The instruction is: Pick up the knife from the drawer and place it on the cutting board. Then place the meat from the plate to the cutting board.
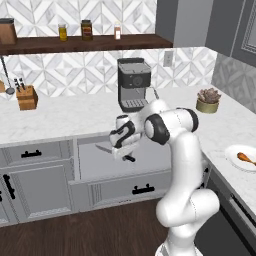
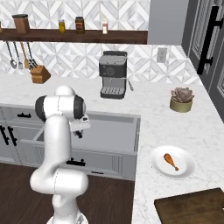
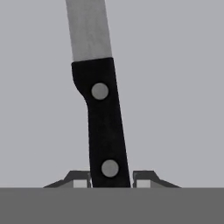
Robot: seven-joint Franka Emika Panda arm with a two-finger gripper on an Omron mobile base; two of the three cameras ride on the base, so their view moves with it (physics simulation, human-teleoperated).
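The pincer (image 3: 111,180) is closed on the black handle of the knife (image 3: 103,127), its two finger tips pressed against either side near the lower rivet, the silver blade running away from the hand over the pale grey inside of the drawer (image 1: 100,160). From the left base view the pincer (image 1: 125,155) reaches down into the pulled-out drawer, and the knife (image 1: 103,148) shows as a thin sliver beside it. On the marble bench (image 2: 166,131) to the right, the meat (image 2: 170,161) lies on the white plate (image 2: 186,168), and the dark cutting board (image 2: 192,208) sits just in front of it at the near edge. A coffee machine (image 2: 113,74) stands against the wall behind the drawer
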